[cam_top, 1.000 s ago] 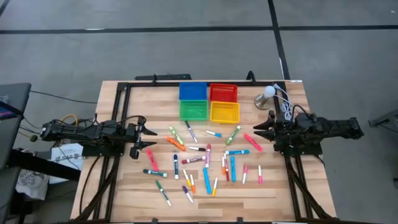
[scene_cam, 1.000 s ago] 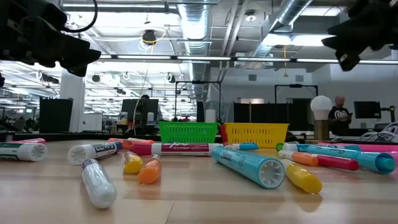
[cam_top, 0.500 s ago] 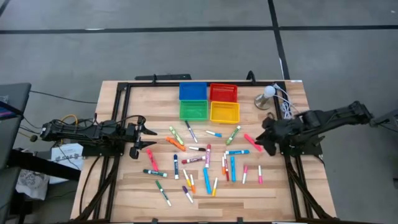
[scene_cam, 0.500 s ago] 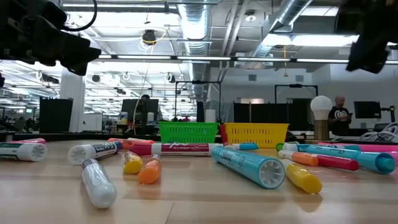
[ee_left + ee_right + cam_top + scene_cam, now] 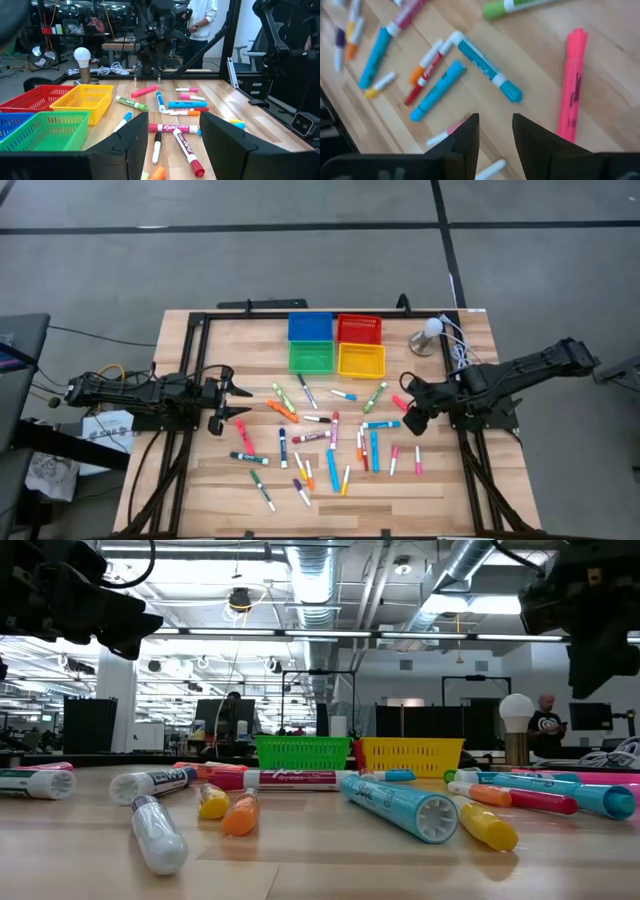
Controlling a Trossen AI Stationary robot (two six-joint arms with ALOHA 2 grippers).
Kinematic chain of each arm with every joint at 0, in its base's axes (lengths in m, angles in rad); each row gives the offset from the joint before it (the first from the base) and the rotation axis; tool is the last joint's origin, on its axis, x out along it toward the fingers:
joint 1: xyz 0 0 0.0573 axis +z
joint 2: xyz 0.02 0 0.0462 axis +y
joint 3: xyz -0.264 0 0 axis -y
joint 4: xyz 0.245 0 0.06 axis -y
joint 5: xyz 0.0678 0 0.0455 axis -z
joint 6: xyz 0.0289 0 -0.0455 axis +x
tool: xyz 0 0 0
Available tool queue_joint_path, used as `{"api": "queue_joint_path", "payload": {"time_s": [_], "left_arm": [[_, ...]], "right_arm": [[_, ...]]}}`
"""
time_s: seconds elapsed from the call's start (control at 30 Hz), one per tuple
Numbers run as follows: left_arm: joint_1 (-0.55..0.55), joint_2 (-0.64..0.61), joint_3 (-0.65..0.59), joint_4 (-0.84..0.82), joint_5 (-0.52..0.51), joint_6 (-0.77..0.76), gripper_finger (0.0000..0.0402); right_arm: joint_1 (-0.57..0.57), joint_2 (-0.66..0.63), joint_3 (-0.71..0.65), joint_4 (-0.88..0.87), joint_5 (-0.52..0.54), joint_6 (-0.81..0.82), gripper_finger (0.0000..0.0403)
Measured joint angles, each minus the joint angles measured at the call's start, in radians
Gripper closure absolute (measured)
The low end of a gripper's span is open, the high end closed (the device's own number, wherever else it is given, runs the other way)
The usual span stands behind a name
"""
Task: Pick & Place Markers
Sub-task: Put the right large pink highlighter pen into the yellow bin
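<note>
High view: the markers [image 5: 330,435] lie scattered over the middle of the wooden bench [image 5: 180,480], near of four bins, blue [image 5: 310,327], red [image 5: 359,329], green [image 5: 311,357] and yellow [image 5: 361,360]. The right pincer [image 5: 408,416] reaches in over the right edge of the scatter, above a pink highlighter [image 5: 405,408]. The left pincer [image 5: 238,391] waits at the bench's left edge.

Right wrist view: only here do the right fingers [image 5: 466,137] show apart and empty, with the pink highlighter [image 5: 570,102] and a light-blue marker [image 5: 487,66] beneath.

Left wrist view: the left fingers [image 5: 131,140] stand apart, holding nothing; a person stands beyond the bench.

Low view: a lamp bulb [image 5: 516,710] stands at far right.
</note>
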State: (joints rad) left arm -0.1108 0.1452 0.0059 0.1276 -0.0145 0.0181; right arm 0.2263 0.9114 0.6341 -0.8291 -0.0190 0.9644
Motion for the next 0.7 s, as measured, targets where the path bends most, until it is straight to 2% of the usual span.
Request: {"api": "queue_joint_path", "payload": {"time_s": [0.43, 0.7], "left_arm": [[0.0, 0.0, 0.0, 0.006, 0.0, 0.0, 0.0224], [0.0, 0.0, 0.0, 0.01, 0.0, 0.0, 0.0224]], "right_arm": [[-0.136, 0.044, -0.001, -0.009, -0.009, 0.016, 0.0294], [-0.178, 0.044, -0.001, 0.005, -0.028, 0.005, 0.0294]]}}
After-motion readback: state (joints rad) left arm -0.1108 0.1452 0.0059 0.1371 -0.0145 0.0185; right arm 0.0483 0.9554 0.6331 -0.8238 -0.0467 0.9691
